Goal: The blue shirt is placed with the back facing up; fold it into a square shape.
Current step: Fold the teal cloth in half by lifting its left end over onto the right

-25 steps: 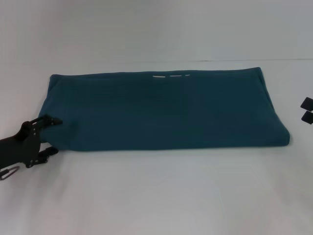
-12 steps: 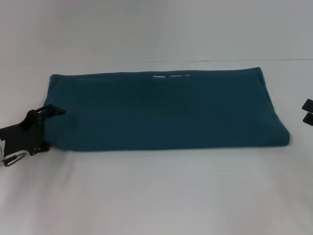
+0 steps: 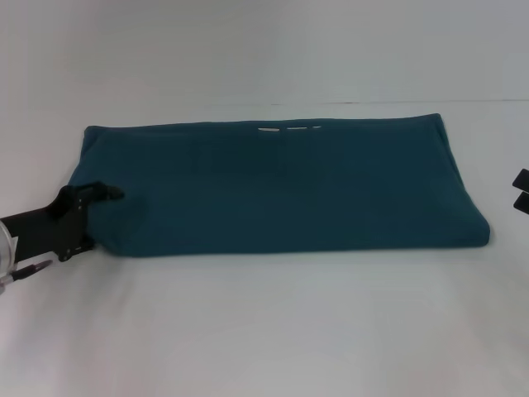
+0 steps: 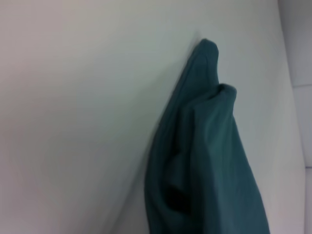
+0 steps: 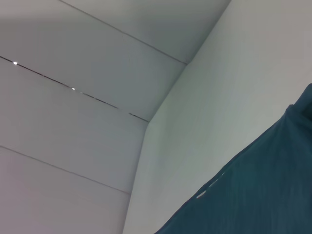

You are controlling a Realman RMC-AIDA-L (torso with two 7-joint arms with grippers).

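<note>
My left tool (image 3: 99,217) sits at the left end of the blue shirt (image 3: 281,188), low on the white worktop (image 3: 264,322). One finger lies on top of the cloth near the near-left corner and the other sits lower at the hem, so the fingers stand apart around the edge rather than pinched on it. My left wrist view shows that end of the shirt (image 4: 204,161) bunched in stacked layers with a dark gap between them, which tells me the edge is thick here.

The shirt itself lies across the middle of the worktop as a long band, its long sides already turned in, running from my left tool to the far right. A thin strip of white lettering (image 3: 288,129) peeks out along the far edge.

Out at the right rim my right tool (image 3: 521,190) is parked just beyond the shirt's right end, not touching it; only its tips show, and I cannot tell how its fingers stand.

I judge the step in hand to be taking hold of the left end. Next I need to close on all the layers together, lift them, and carry that end rightward over the band to shorten it toward a square.
</note>
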